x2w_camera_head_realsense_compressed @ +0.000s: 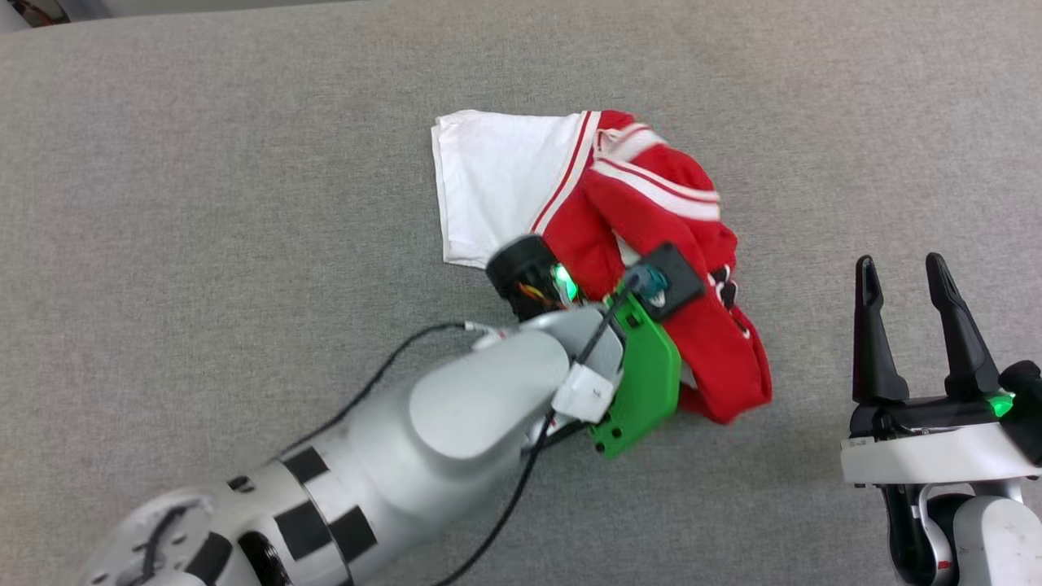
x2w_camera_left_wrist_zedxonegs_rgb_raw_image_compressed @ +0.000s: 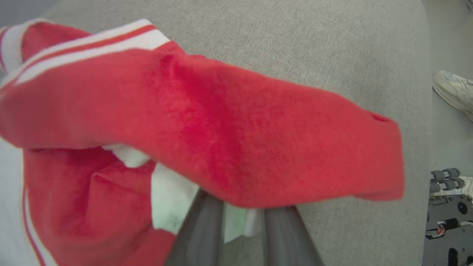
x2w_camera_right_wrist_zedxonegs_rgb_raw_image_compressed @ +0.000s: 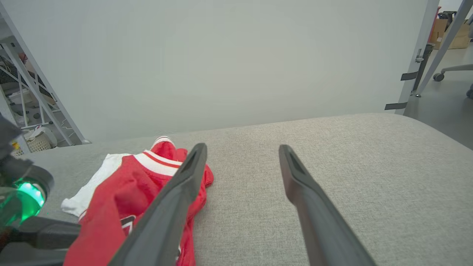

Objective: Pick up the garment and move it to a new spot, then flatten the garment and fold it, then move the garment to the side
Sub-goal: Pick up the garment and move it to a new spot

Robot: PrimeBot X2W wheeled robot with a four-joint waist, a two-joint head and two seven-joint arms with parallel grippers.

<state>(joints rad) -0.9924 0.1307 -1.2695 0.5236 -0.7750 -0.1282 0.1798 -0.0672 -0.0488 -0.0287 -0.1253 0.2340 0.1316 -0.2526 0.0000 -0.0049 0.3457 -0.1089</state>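
The garment (x2w_camera_head_realsense_compressed: 651,220), red with a white sleeve and striped trim, lies bunched at the middle of the grey padded surface (x2w_camera_head_realsense_compressed: 244,163). My left arm reaches into it from the lower left, and its green wrist bracket (x2w_camera_head_realsense_compressed: 647,374) covers the gripper. In the left wrist view my left gripper (x2w_camera_left_wrist_zedxonegs_rgb_raw_image_compressed: 242,212) runs under a raised red fold of the garment (x2w_camera_left_wrist_zedxonegs_rgb_raw_image_compressed: 236,129). White cloth sits between its fingers (x2w_camera_left_wrist_zedxonegs_rgb_raw_image_compressed: 205,232), and the tips are hidden. My right gripper (x2w_camera_head_realsense_compressed: 904,273) stands open to the right of the garment, holding nothing. Its open fingers (x2w_camera_right_wrist_zedxonegs_rgb_raw_image_compressed: 184,184) rise beside the garment (x2w_camera_right_wrist_zedxonegs_rgb_raw_image_compressed: 122,184).
A person's pale shoe (x2w_camera_left_wrist_zedxonegs_rgb_raw_image_compressed: 452,90) stands on the floor past the surface's edge. A metal rack (x2w_camera_right_wrist_zedxonegs_rgb_raw_image_compressed: 29,92) is beyond the far left and a post (x2w_camera_right_wrist_zedxonegs_rgb_raw_image_compressed: 417,55) at the far right. Bare grey padding lies left, right and behind the garment.
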